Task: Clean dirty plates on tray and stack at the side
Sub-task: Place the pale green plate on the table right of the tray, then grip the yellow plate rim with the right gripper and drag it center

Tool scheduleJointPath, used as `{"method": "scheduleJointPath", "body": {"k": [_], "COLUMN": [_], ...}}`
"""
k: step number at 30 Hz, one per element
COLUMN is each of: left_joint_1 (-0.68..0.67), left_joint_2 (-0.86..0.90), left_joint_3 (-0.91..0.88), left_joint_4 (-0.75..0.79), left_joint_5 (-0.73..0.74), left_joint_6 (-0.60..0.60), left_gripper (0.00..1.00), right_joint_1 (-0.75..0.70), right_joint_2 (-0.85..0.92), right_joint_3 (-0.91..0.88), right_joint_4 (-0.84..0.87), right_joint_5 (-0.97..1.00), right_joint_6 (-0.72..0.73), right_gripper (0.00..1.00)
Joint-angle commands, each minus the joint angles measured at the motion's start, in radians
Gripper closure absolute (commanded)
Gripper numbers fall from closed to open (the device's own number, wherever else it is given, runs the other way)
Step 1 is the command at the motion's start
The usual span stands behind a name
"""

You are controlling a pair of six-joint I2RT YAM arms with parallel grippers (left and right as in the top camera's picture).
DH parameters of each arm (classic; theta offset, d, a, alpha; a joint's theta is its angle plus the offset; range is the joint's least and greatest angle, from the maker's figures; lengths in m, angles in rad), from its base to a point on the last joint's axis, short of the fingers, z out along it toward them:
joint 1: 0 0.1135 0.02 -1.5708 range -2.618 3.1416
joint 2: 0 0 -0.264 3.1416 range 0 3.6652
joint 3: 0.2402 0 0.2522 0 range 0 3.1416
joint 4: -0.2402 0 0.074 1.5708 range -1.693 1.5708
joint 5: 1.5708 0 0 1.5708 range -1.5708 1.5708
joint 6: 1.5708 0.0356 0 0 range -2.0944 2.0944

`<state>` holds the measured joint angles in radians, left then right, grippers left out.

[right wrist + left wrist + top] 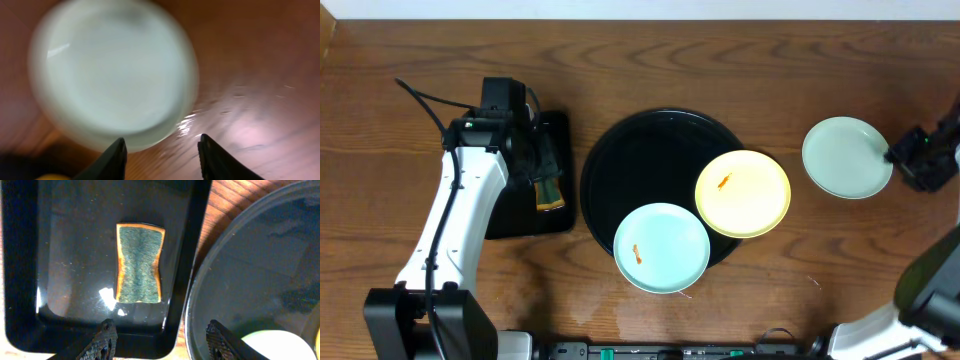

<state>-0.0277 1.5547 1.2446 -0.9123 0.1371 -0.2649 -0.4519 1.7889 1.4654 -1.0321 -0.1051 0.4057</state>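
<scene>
Glossy black round tray (620,150) mid-table, pale yellow round plate (743,193) and pale mint-blue round plate (661,247) on it, both orange-smeared and overhanging its rim, second mint-blue plate (847,157) on brown wood tabletop (400,60) at right, my right claw (161,142) released at its edge, my left claw (161,332) spread open above green-and-orange sponge (139,263) in small rectangular black tray (25,255)

Plates: three.
- Pale mint-blue: two, the smeared mint-blue plate (665,262) and the unmarked mint-blue plate (847,157).
- Pale yellow: one, the yellow plate (750,205).

Orange smears (724,182) (636,252): two.
Round black tray (640,160): one.
Rectangular black tray (65,255): one.
Sponge (139,263): one.
Grippers: two, the left gripper (160,332) and the right gripper (161,150).
</scene>
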Motion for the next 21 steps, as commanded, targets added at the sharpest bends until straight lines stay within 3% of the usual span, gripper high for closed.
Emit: {"method": "scheduleJointPath", "body": {"k": [1, 5, 11, 16, 21], "left_joint_1": [0.005, 0.005, 0.005, 0.005, 0.005], "left_joint_2": [-0.006, -0.006, -0.003, 0.027, 0.047], "left_joint_3": [0.013, 0.013, -0.031, -0.067, -0.067], "left_joint_4": [-0.009, -0.031, -0.019, 0.009, 0.021], "left_joint_5": [0.040, -0.021, -0.180, -0.179, -0.179], "left_joint_6": [0.003, -0.001, -0.104, -0.104, -0.103], "left_gripper": [0.41, 0.41, 0.41, 0.41, 0.41], "right_joint_1": [0.122, 0.282, 0.458, 0.552, 0.563], "right_joint_2": [-0.083, -0.088, -0.075, -0.063, -0.063], "right_joint_3": [0.011, 0.011, 0.010, -0.032, -0.188], "right_joint_4": [-0.001, -0.013, -0.045, -0.147, -0.105], "right_joint_5": [-0.179, -0.238, -0.187, 0.079, 0.109], "right_joint_6": [-0.152, -0.242, -0.243, -0.087, 0.025], "right_gripper": [0.52, 0.52, 0.53, 0.47, 0.45]}}
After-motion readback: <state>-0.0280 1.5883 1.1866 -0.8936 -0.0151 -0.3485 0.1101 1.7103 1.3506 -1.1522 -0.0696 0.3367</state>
